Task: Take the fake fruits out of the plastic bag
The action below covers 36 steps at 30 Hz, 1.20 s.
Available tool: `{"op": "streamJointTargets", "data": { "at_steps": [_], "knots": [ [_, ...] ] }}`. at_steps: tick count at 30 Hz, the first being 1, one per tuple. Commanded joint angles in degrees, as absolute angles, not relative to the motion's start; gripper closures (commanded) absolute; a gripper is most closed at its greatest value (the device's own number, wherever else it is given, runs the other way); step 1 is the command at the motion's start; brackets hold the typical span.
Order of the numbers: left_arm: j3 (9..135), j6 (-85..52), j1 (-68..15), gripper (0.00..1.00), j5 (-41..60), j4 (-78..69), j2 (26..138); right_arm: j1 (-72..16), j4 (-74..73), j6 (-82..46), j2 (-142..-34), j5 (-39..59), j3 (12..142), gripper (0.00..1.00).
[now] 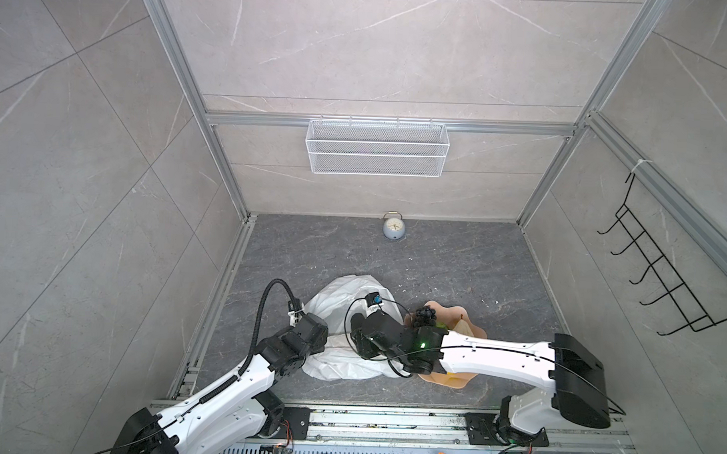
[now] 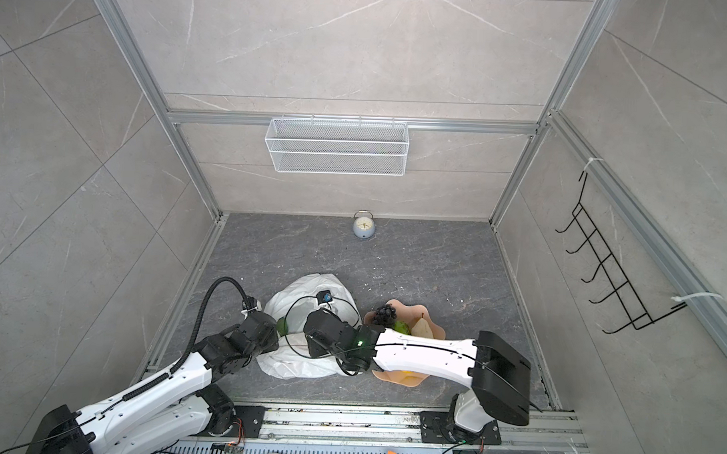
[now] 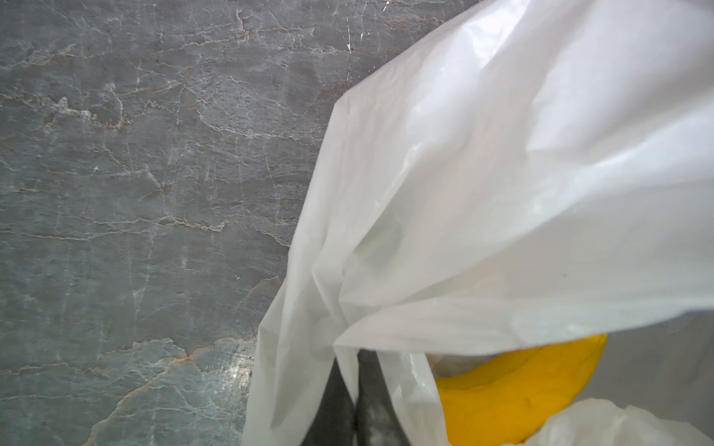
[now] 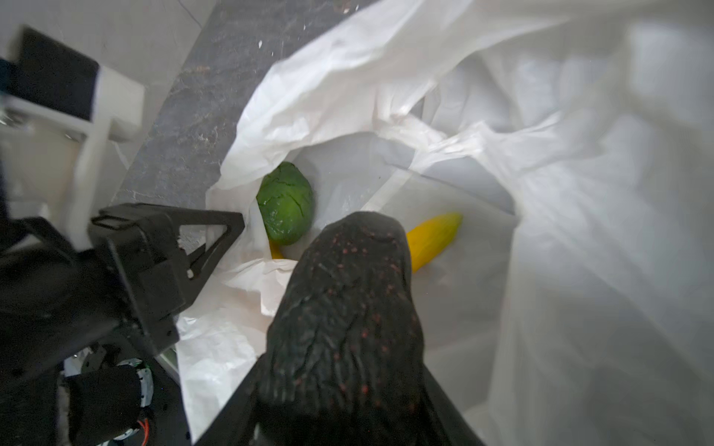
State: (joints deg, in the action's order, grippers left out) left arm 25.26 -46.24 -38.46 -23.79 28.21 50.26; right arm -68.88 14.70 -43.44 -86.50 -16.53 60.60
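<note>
Currently right gripper [image 4: 340, 367] is half-closed on a dark fruit [image 4: 344, 278] above the bag [image 1: 334, 293]. Left gripper [image 3: 353, 390] is pinched shut on the bag rim. Bowl [image 1: 450, 311] sits just right of the bag, so go rightward.

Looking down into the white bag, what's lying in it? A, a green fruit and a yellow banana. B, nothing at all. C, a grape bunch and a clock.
A: the right wrist view shows a green fruit and a yellow banana inside the plastic bag; the grape bunch sits in the bowl, the clock stands apart.
</note>
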Motion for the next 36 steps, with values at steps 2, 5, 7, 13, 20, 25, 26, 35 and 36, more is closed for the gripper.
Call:
{"op": "streamJointTargets", "data": {
  "at_steps": [2, 5, 7, 13, 20, 25, 26, 35, 36],
  "knots": [
    [27.1, -45.4, -38.2, 1.00, -23.9, 28.8, 50.0, -68.9, 25.7, -45.5, -78.3, -25.7, 61.0, 0.51],
    [27.0, -45.1, -38.2, 1.00, -24.3, 29.2, 49.7, -68.9, 32.4, -46.0, -73.4, -31.0, 60.4, 0.50],
    [27.1, -45.1, -38.1, 1.00, -24.6, 29.7, 49.4, -68.6, 38.6, -47.2, -71.2, -34.6, 60.9, 0.50],
    [26.8, -45.2, -38.2, 1.00, -24.9, 29.3, 49.2, -64.0, 48.2, -46.7, -65.7, -38.4, 60.2, 0.49],
    [27.1, -45.0, -38.2, 1.00, -24.6, 30.0, 48.7, -56.3, 49.5, -46.0, -64.2, -33.5, 57.3, 0.49],
    [26.4, -45.5, -38.2, 1.00, -24.4, 30.0, 48.1, -50.3, 49.4, -46.7, -64.5, -28.6, 55.4, 0.49],
    [26.3, -45.5, -38.2, 1.00, -24.4, 29.8, 48.2, -49.2, 49.0, -46.7, -64.8, -27.8, 55.2, 0.49],
    [25.6, -45.7, -38.2, 1.00, -24.3, 29.9, 47.8, -40.8, 47.8, -43.6, -71.4, -19.5, 55.6, 0.49],
    [25.5, -45.8, -38.2, 1.00, -24.4, 30.0, 47.6, -40.1, 47.3, -43.3, -72.0, -18.7, 55.5, 0.49]
  ]
}}
